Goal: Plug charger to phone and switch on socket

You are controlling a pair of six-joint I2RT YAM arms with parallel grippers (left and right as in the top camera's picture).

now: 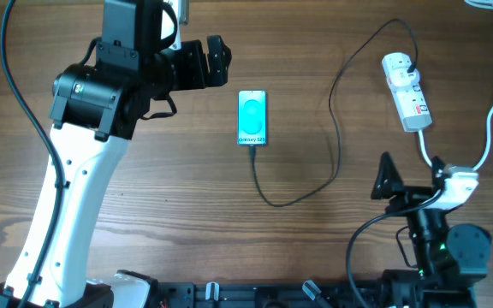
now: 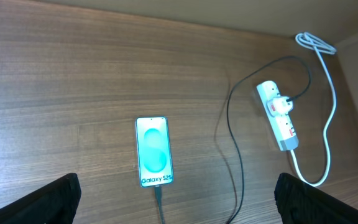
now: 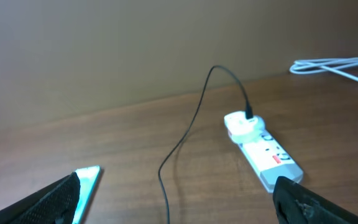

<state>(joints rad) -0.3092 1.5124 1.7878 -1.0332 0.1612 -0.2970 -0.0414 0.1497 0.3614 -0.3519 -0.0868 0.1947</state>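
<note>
The phone lies flat mid-table, teal screen up; it also shows in the left wrist view and at the lower left of the right wrist view. The charger cable has its tip in the phone's lower end. It loops right and up to an adapter seated on the white socket, which also shows in both wrist views. My left gripper is open and empty, left of the phone. My right gripper is open and empty, below the socket.
The socket's thick white cord runs off to the far right edge of the table. The left arm's white link crosses the left side. The right arm's base sits at the front right.
</note>
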